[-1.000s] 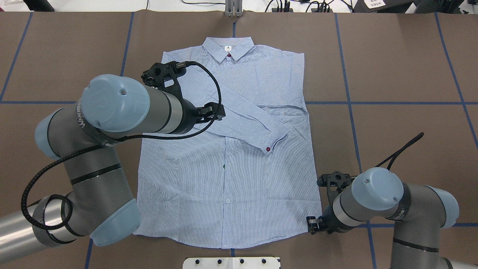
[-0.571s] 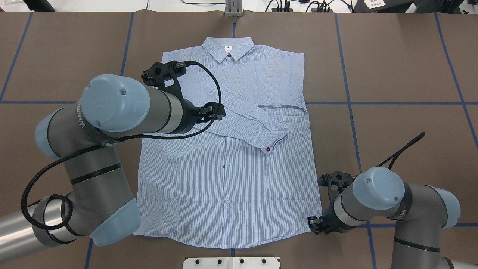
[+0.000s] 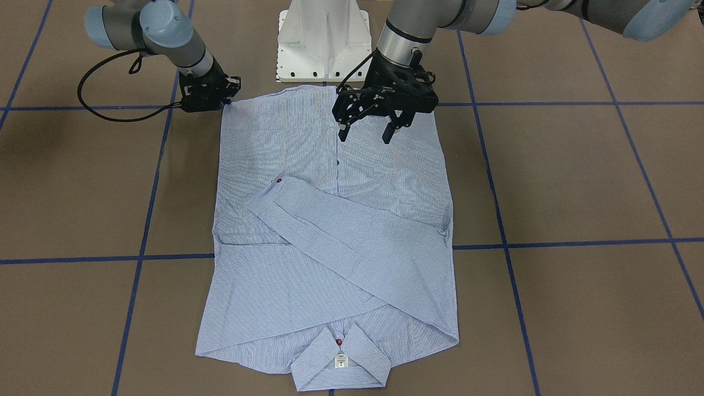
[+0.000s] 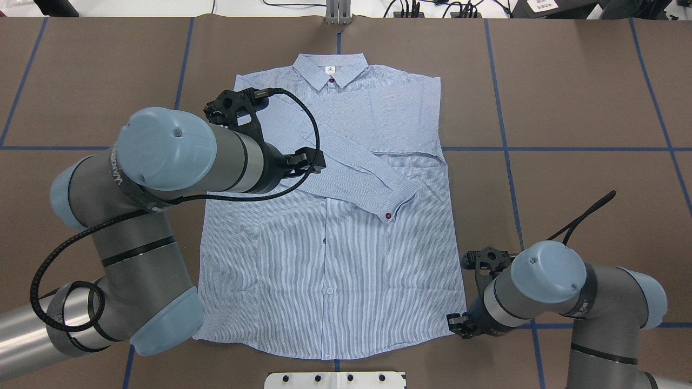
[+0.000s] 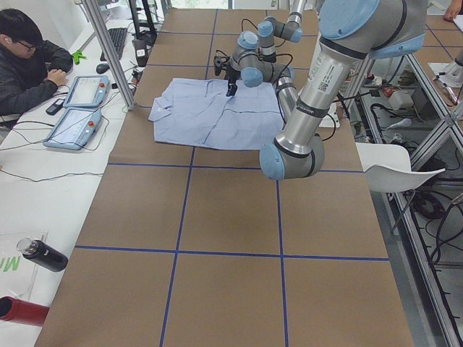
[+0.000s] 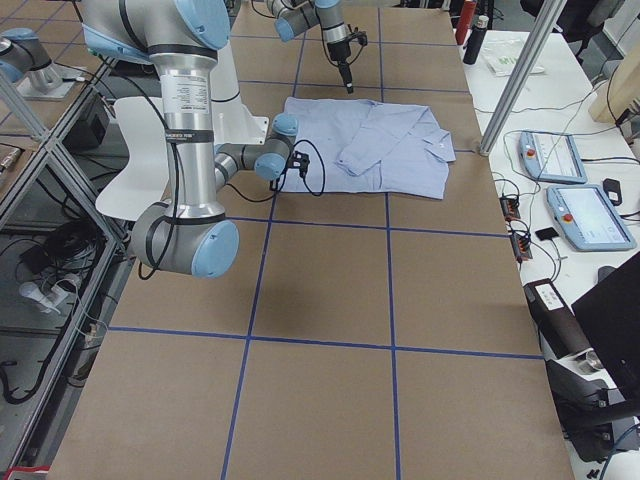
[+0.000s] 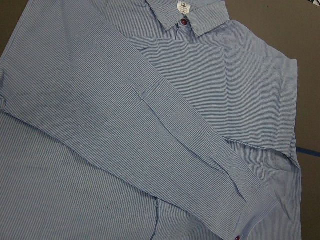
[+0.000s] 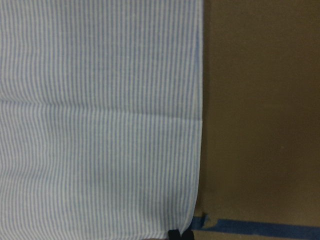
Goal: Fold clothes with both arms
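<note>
Left gripper [image 3: 364, 133] hangs spread wide above the flat shirt [image 4: 330, 259]; right gripper [image 4: 455, 326] seems pinched on its hem corner, though barely visible.

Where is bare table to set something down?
Bare table lies on both sides of the shirt. Crowded: the hem corner at the right end effector, and the shirt front under the left end effector.

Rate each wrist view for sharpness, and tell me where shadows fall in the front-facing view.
Right wrist view: soft, the shirt stripes smeared. Left wrist view: sharp, with the stripes and the collar button crisp. Front-facing view: even light, no glare, and one soft dark shadow on the table at the view's left edge.
</note>
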